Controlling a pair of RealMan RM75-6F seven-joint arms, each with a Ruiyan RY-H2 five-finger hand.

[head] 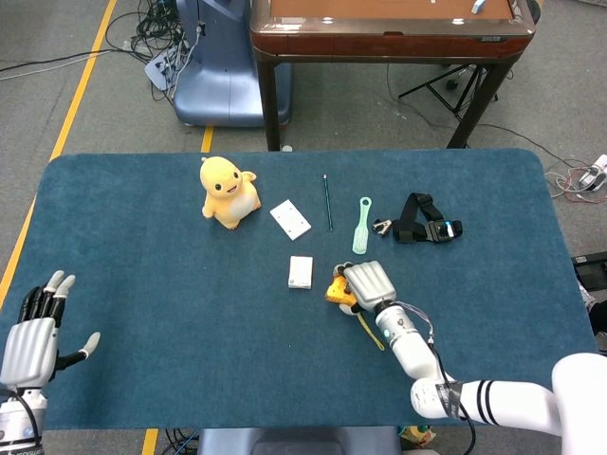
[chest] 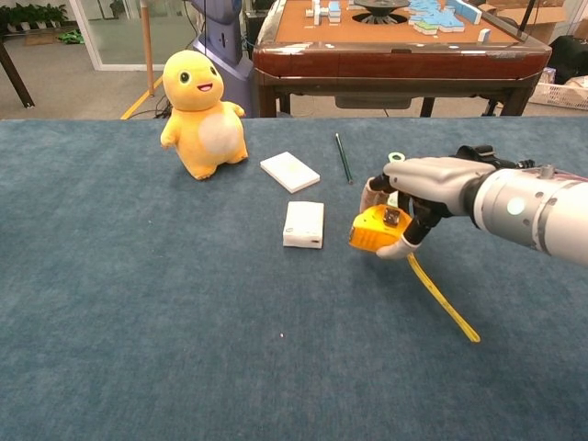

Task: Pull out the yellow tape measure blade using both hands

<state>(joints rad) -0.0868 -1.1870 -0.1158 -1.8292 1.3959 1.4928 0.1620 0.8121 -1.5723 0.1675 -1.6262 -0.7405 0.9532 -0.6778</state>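
The right hand (chest: 413, 197) grips the boxy yellow tape measure (chest: 378, 228); its thin wrist strap (chest: 443, 299) trails toward 5 o'clock. The left hand (head: 33, 332) is open.

Right hand (chest: 418, 188) fingers curl over tape measure case (chest: 376, 230), which seems tilted off the table (head: 142, 284). Wrist strap trails from under the fingers toward the near edge. Small box (chest: 304, 224) just left of the fingertips; flat card (chest: 289, 171) behind it. Pencil (chest: 343, 157) and plastic tool (head: 361, 225) lie beyond the fingers. Strap (head: 422, 223) right of the tool. Plush toy (chest: 200, 113) far left of the fingers, behind. Left hand (head: 33, 341) at the near-left corner, well apart.
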